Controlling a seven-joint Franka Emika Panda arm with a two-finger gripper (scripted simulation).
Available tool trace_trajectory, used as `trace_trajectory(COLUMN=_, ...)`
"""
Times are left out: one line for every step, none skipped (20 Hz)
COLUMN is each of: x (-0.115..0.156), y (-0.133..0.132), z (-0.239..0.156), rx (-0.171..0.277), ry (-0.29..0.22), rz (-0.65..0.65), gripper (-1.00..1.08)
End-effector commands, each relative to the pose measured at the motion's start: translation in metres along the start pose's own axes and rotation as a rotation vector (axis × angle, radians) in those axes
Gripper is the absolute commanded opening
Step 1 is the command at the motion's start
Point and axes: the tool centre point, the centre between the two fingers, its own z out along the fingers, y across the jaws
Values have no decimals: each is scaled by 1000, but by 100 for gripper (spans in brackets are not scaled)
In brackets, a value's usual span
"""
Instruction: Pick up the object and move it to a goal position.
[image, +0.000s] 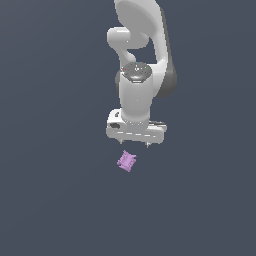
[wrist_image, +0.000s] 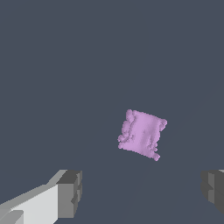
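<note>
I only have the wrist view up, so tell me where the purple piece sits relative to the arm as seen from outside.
Observer: In the exterior view the lilac-purple piece lies just below the white pincer, slightly toward the exterior view's left.
Operator: Is the pincer touching it?
Observer: No, there is a visible gap between the short fingertips and the piece.
Operator: How is the arm posed?
Observer: The arm stands nearly vertical above the pincer, wrist pointing down at the dark floor.
Operator: Anything else out there?
Observer: Nothing else shows in the exterior view, and no goal marker is visible.
</note>
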Motion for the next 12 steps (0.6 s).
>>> trace_trajectory(x=4, y=7, z=18, rx=-5, ry=-12, rz=72, gripper=100)
trace_trajectory(x=5, y=9, z=26, rx=-8, ry=-17, rz=99, gripper=100)
trace_trajectory(x=6, y=12, z=32, rx=-11, ry=-21, rz=125, gripper=100)
trace_trajectory(x=7, y=14, z=39, rx=-13, ry=-25, rz=149, gripper=100)
trace_trajectory(x=8, y=16, z=44, rx=-16, ry=-28, rz=172, gripper=100)
trace_trajectory(x=9, y=18, z=50, rx=-19, ry=-31, rz=192, gripper=100)
trace_trajectory(x=9, y=20, z=55, rx=-21, ry=-34, rz=211, gripper=100)
trace_trajectory(x=10, y=22, z=60, rx=-24, ry=-36, rz=229, gripper=100)
trace_trajectory(x=10, y=23, z=64, rx=-26, ry=-38, rz=244, gripper=100)
trace_trajectory(x=11, y=25, z=68, rx=-28, ry=-40, rz=258, gripper=100)
trace_trajectory(x=11, y=26, z=71, rx=-30, ry=-42, rz=271, gripper=100)
trace_trajectory(x=11, y=27, z=74, rx=-32, ry=-43, rz=281, gripper=100)
